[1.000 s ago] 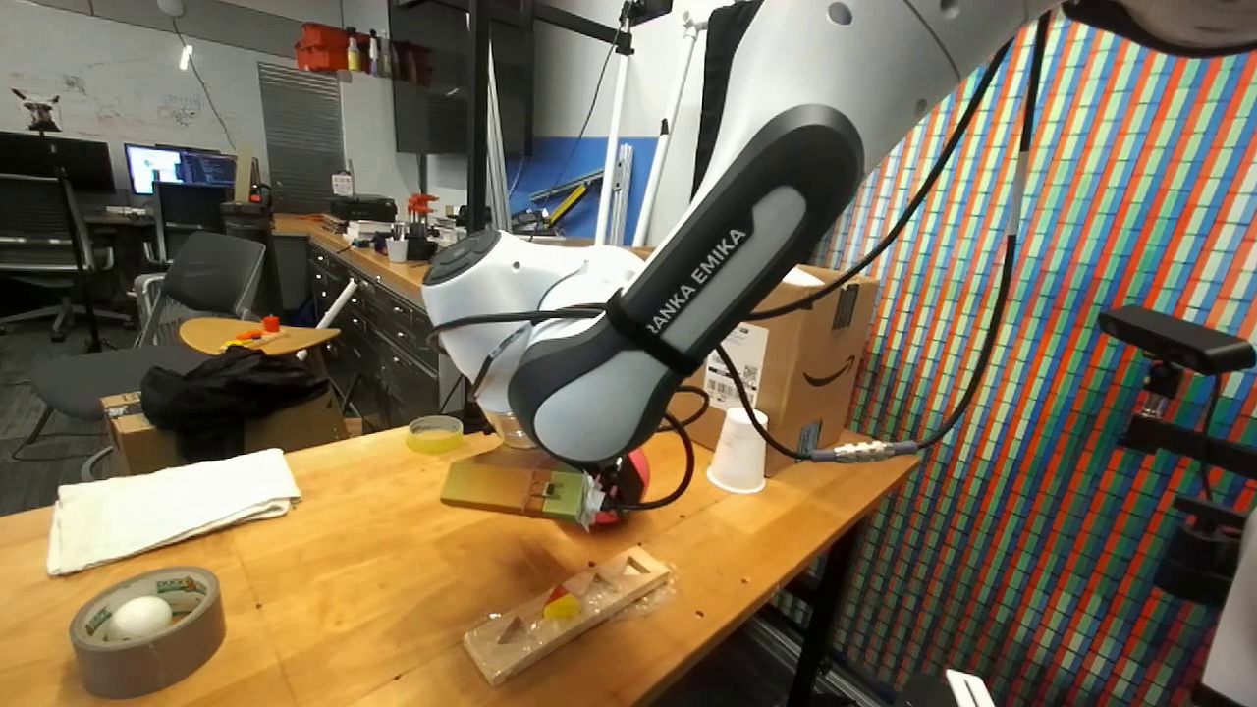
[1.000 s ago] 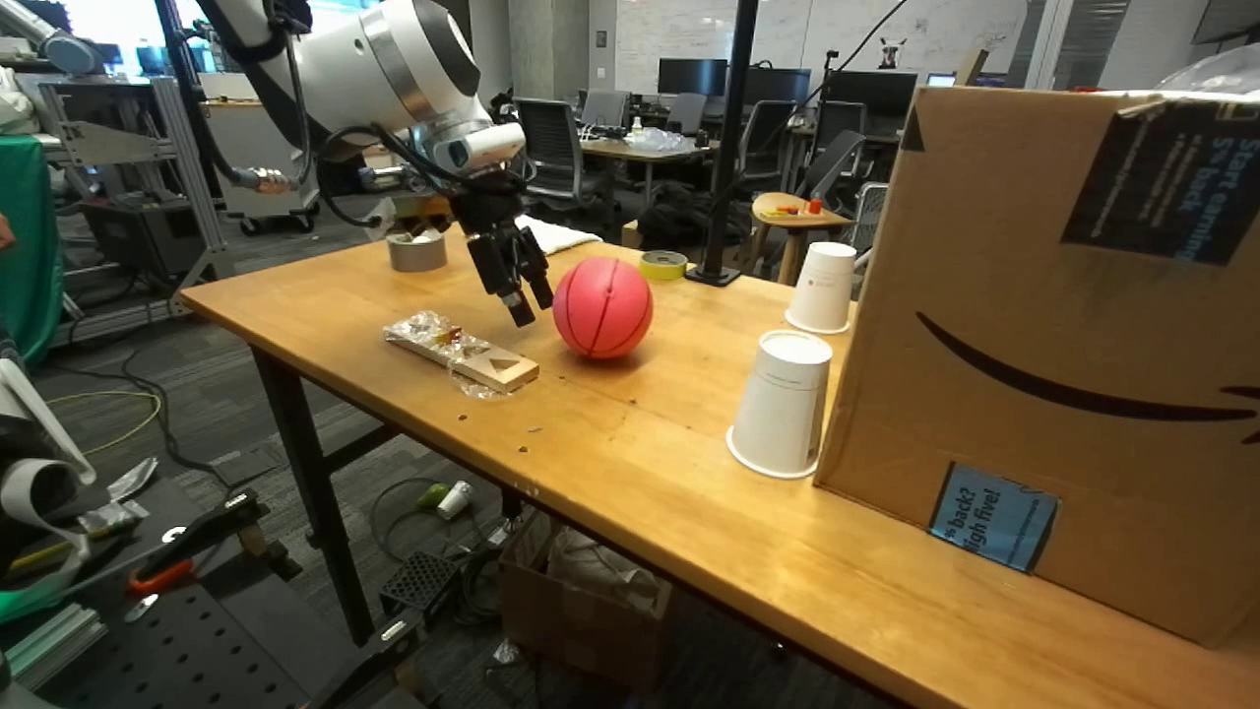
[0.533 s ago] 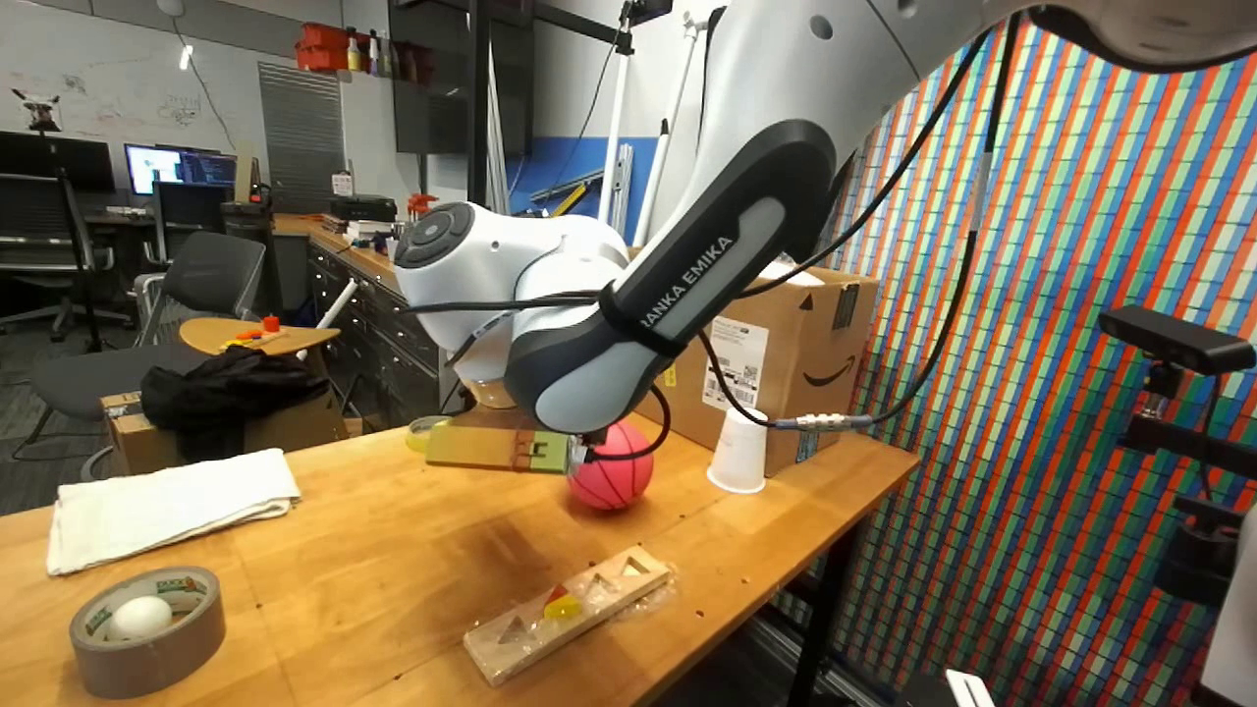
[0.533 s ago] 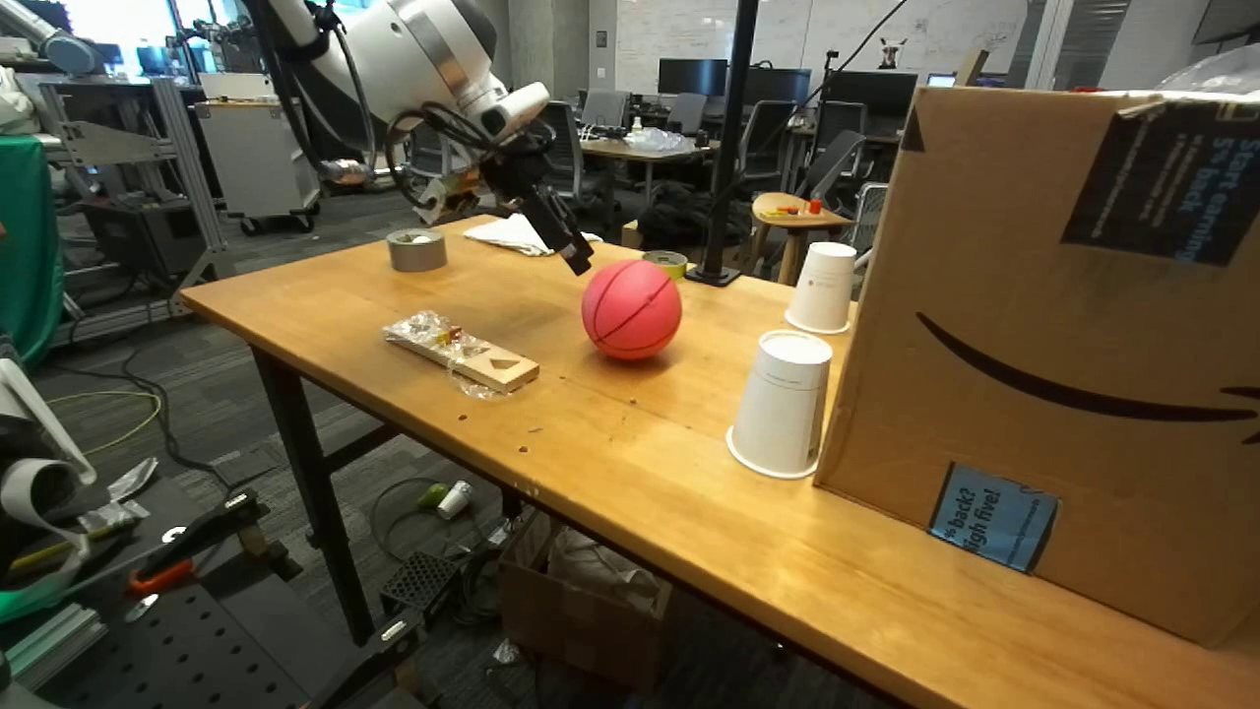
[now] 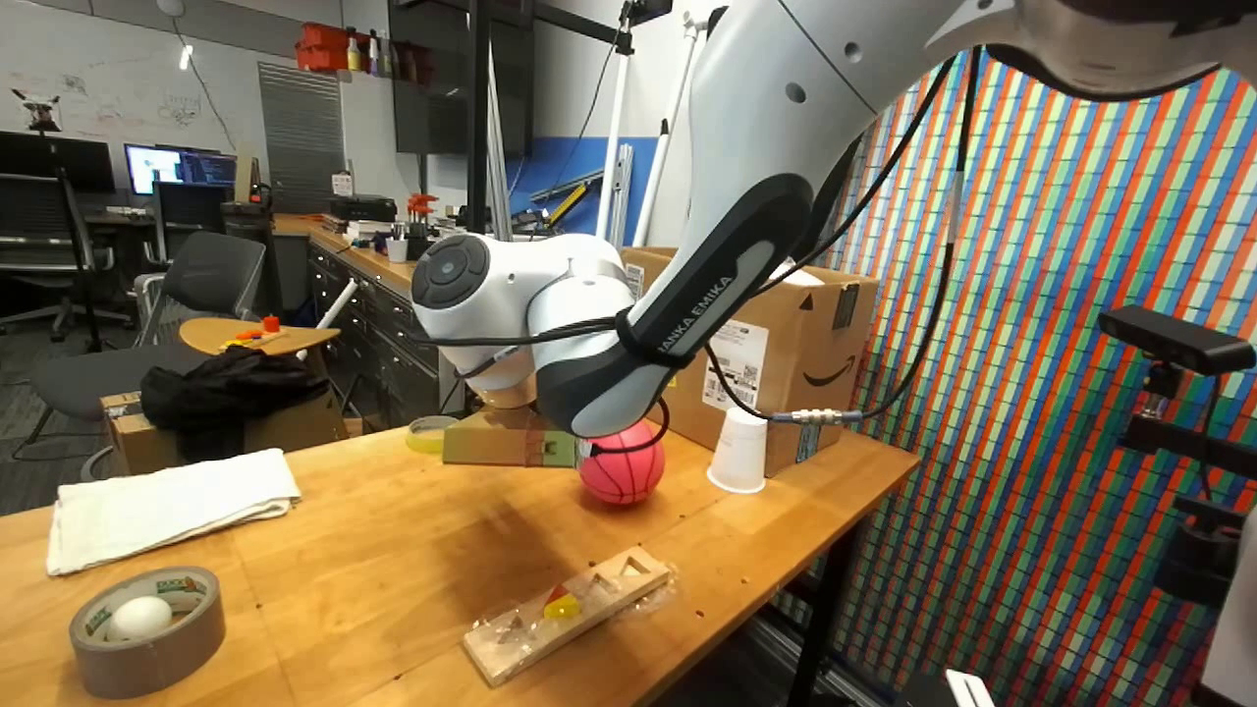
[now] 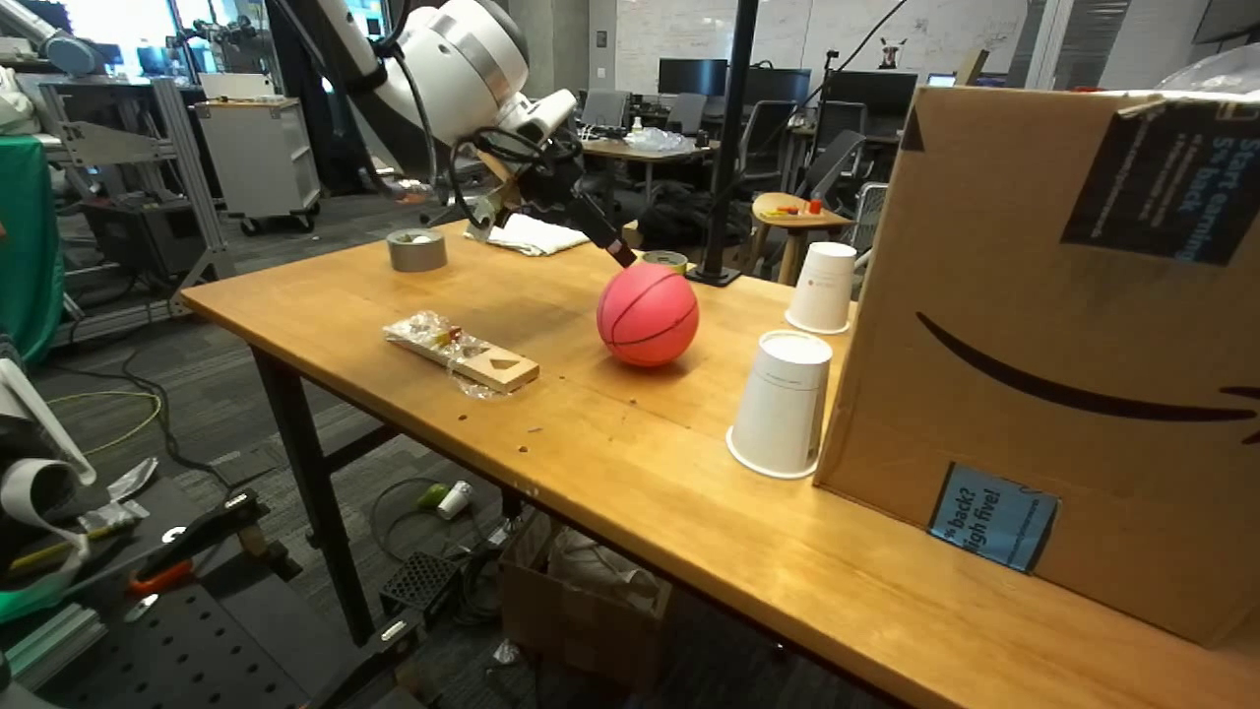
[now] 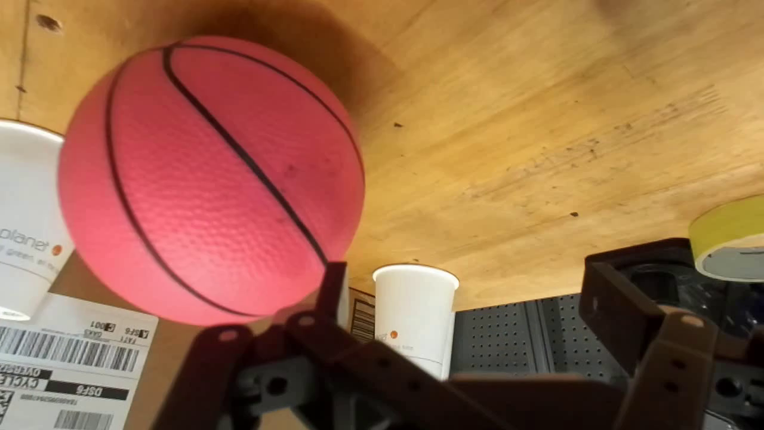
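Observation:
A pink ball (image 6: 648,317) with black lines rests on the wooden table (image 6: 591,433). It also shows in an exterior view (image 5: 624,476), partly behind the arm, and large at the left of the wrist view (image 7: 209,185). My gripper (image 6: 626,258) is tilted down, its tip at the ball's upper far edge; I cannot tell whether it touches. In the wrist view my gripper (image 7: 468,292) is open with nothing between its fingers. The left finger (image 7: 333,292) overlaps the ball's lower edge there. In an exterior view the arm hides the fingers.
Upside-down white cups (image 6: 783,404) (image 6: 825,288) stand beside a large cardboard box (image 6: 1043,345). A wrapped wooden block (image 5: 570,614), a grey tape roll (image 5: 147,653) holding a white ball (image 5: 140,617), a white cloth (image 5: 172,506) and yellow tape (image 7: 731,239) lie on the table. A black post (image 6: 733,148) rises behind.
The gripper has risen from beside the ball and moved toward the box side, up and over the ball's far edge. The ball has rolled a little toward the cups.

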Available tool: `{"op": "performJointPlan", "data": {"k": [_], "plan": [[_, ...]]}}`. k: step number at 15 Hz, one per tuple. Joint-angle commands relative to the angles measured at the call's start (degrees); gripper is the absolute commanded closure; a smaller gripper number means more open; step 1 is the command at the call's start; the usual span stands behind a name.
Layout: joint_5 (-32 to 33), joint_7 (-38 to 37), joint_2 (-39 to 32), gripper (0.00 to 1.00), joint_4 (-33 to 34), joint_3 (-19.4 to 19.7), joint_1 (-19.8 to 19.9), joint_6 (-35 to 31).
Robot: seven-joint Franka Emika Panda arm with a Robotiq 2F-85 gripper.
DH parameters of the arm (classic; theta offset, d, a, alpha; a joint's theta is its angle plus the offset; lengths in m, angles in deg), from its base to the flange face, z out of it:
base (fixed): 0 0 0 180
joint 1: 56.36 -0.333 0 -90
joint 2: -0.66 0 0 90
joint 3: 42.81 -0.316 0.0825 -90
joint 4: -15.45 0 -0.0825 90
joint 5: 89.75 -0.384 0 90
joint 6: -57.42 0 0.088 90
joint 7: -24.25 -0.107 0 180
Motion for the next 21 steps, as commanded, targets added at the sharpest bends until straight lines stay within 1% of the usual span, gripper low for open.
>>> {"op": "performJointPlan", "data": {"k": [1, 5, 7, 12, 15, 17, 21], "plan": [[3.99, -3.04, -1.52, 0.00, 2.04, 0.10, 0.33, -1.47], [2.78, -3.61, -1.13, 0.00, 1.00, -0.51, 0.42, -1.34], [0.23, -3.57, -0.31, 0.00, -0.16, -1.57, 0.19, -1.12], [-13.41, -1.87, 1.96, 0.00, -2.89, -5.61, -1.78, 1.04], [-18.64, -2.22, 3.75, 0.00, -3.79, -6.51, -4.03, 4.48], [-20.48, -2.60, 5.36, 0.00, -4.42, -6.65, -5.37, 7.81], [-21.11, -3.81, 8.22, 0.00, -5.66, -6.79, -6.54, 12.27]]}}
